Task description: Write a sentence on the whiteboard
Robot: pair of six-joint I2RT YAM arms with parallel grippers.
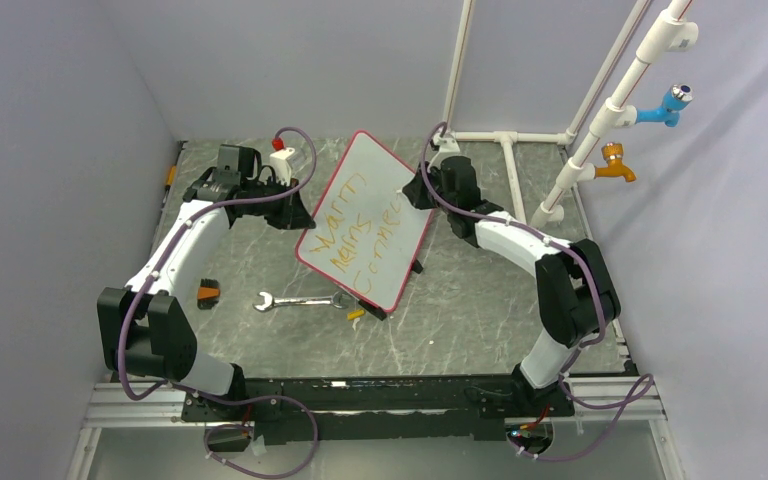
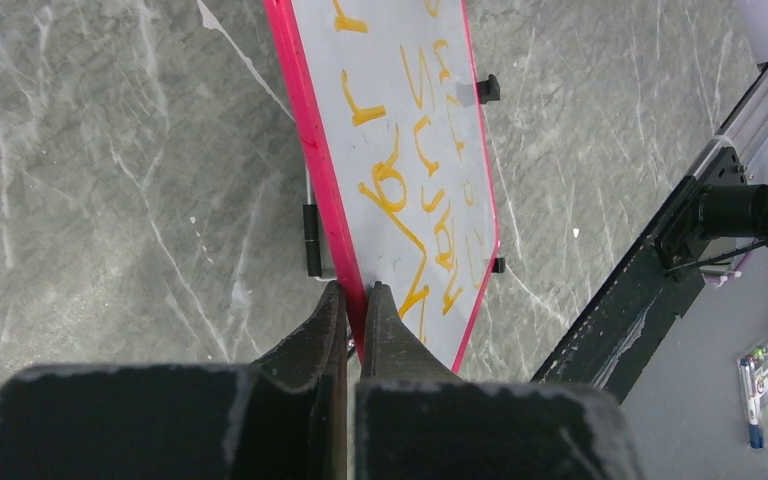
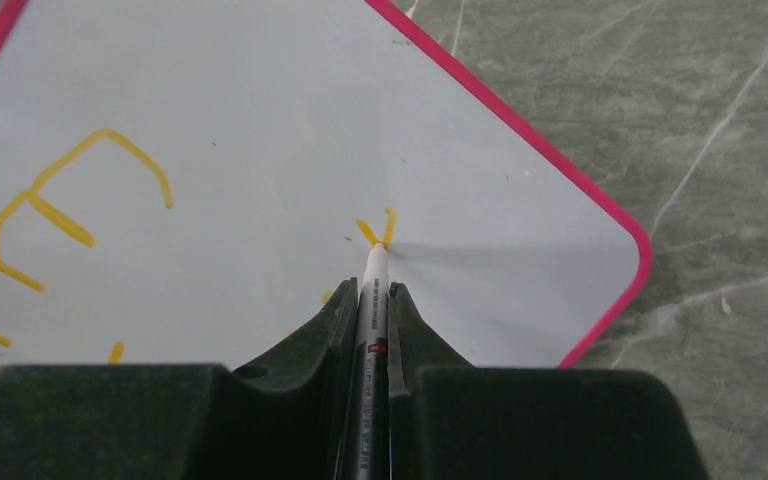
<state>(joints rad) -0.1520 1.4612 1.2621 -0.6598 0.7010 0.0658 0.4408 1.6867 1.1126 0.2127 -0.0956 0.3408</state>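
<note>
The whiteboard [image 1: 365,220], white with a pink rim and black clips, is held tilted above the table, with several lines of orange writing on it. My left gripper [image 2: 357,292] is shut on the whiteboard's [image 2: 400,130] left rim, one finger on each face. My right gripper [image 3: 370,290] is shut on a marker [image 3: 372,320] with a white tip. The tip touches the board [image 3: 260,150] at a small orange stroke near the board's right corner. In the top view the right gripper [image 1: 422,188] is at the board's right edge and the left gripper [image 1: 300,212] at its left edge.
A silver wrench [image 1: 300,300] lies on the grey marble table in front of the board, with a small orange piece [image 1: 356,314] beside it. An orange and black object [image 1: 207,293] lies at the left. White pipes [image 1: 580,150] with blue and orange taps stand at the back right.
</note>
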